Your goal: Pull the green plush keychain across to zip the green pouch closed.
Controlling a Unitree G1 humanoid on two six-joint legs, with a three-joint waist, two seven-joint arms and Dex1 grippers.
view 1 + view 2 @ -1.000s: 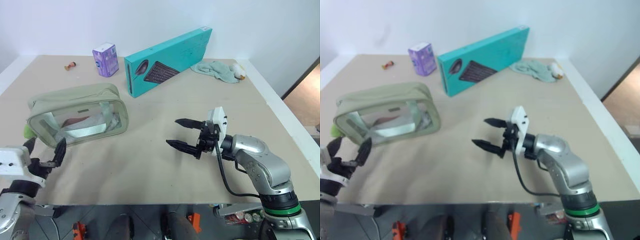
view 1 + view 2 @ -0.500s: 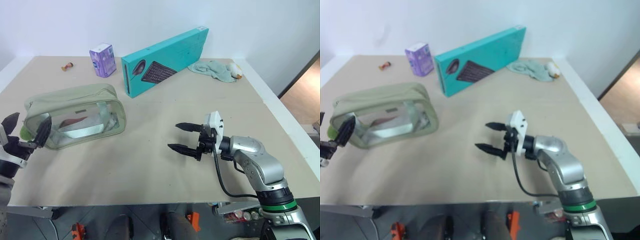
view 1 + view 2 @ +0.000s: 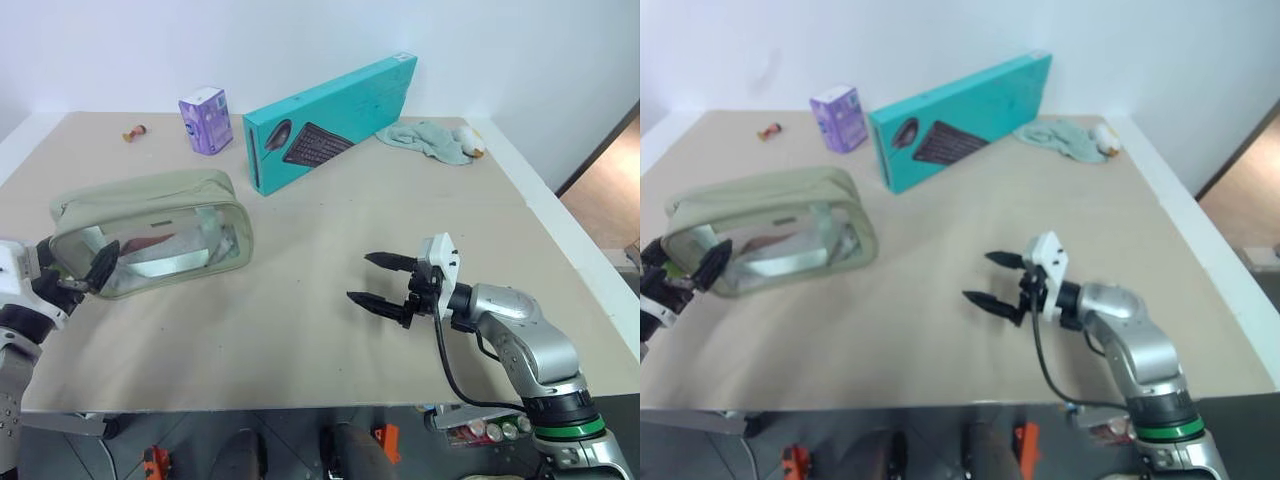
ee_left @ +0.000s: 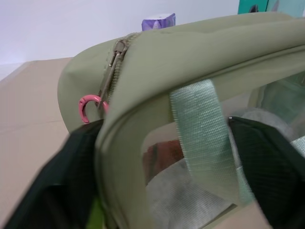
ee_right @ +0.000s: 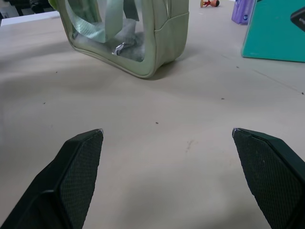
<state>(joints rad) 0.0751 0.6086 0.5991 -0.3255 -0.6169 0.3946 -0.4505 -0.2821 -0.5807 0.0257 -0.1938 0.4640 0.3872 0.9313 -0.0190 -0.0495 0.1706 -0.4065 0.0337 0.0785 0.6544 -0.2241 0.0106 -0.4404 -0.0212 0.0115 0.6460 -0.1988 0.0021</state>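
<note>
The green pouch point(image 3: 150, 232) lies on the tan table point(image 3: 300, 330) toward the robot's left, its long clear side facing the robot. From the head views the left gripper point(image 3: 72, 275) sits at the pouch's left end, one black finger point(image 3: 104, 262) laid over the clear panel and the other behind the end wall. The left wrist view adds what the head views cannot resolve: the two fingers straddle the pouch's end corner without visibly pinching anything, so the hand reads as parted around the pouch, not clamped on it. That view also shows the zipper pull point(image 4: 114, 52) at the top of the end seam with a pink clip point(image 4: 88, 106) hanging from it, and a sliver of lime green, the green plush keychain point(image 4: 97, 217), low beside the inner finger; in the right eye view the same charm point(image 3: 673, 268) peeks out just beside the gripper at the pouch's end. Through the clear side, a pale green webbing strap point(image 4: 202, 138) crosses the panel, and inside lie something reddish-brown point(image 4: 159, 155) and pale folded material point(image 4: 167, 188). The right gripper point(image 3: 385, 280) hovers over bare table well apart from the pouch, its fingers spread wide and holding nothing. At the far edge stand a teal keyboard box point(image 3: 330, 120) and a purple carton point(image 3: 207, 120), with a mint cloth point(image 3: 430, 138) near the far right corner.
</note>
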